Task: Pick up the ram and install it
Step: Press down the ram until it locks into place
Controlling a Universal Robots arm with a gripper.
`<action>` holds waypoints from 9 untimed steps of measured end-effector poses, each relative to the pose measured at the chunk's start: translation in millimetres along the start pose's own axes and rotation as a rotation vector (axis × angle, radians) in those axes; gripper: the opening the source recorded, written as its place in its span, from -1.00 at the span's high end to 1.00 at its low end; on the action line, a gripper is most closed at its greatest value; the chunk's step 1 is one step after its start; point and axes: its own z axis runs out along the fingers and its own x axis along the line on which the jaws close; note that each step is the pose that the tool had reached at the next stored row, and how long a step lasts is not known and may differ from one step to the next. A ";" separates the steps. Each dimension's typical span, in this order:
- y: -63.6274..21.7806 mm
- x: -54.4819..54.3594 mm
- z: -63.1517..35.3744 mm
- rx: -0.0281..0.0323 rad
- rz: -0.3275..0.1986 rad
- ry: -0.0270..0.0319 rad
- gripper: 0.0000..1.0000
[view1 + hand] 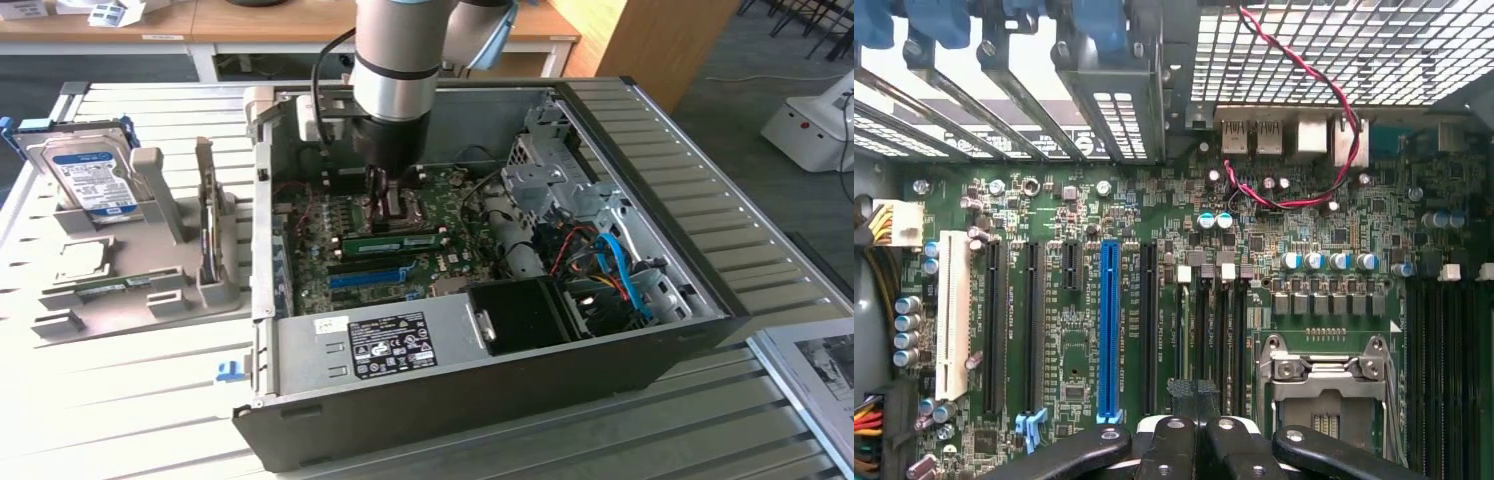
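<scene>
Exterior view's left: grey parts holder (134, 270) on the slatted table (120, 400), hard drive (91, 178) with blue-white label standing upright in it, a thin board (207, 215) on edge in the holder's right slot, a small green strip (107, 290) lying low at its front. Centre: open PC case (481, 270) on its side, motherboard (387, 250) exposed, blue slot strip (367, 277) toward the front edge. The ram (396, 242), a narrow green stick with a white label, lies across the board inside the case, just behind the blue strip; seated or loose, can't tell. Arm comes straight down into the case, end effector (388, 195) just above and behind the ram, apart from it. Wrist view: black fingers (1169, 445) pressed together, nothing between them, hovering over the board near the CPU socket (1324, 375) and the dark memory slots (1209, 340); blue slot (1109, 330) beside those. Exterior view's right: drive cage (554, 165), blue cables (621, 270), silver-grey power supply (527, 315) at front centre. Handling judgement: the ram is light, stiff and thin, fragile at the chips and contact edge, flat faces a bit slick; best pinched across the two flat faces near the middle of the long upper edge, kept square so it doesn't twist.
</scene>
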 end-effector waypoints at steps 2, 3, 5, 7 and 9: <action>0.0 0.1 -0.1 0.0000 0.000 0.0001 0.79; 0.0 0.1 0.0 0.0000 0.000 0.0001 0.79; 0.1 0.2 0.2 -0.0001 0.000 0.0002 0.79; 0.0 0.1 1.4 0.0000 0.000 0.0001 0.79; -0.1 0.1 2.9 0.0000 0.000 0.0000 0.79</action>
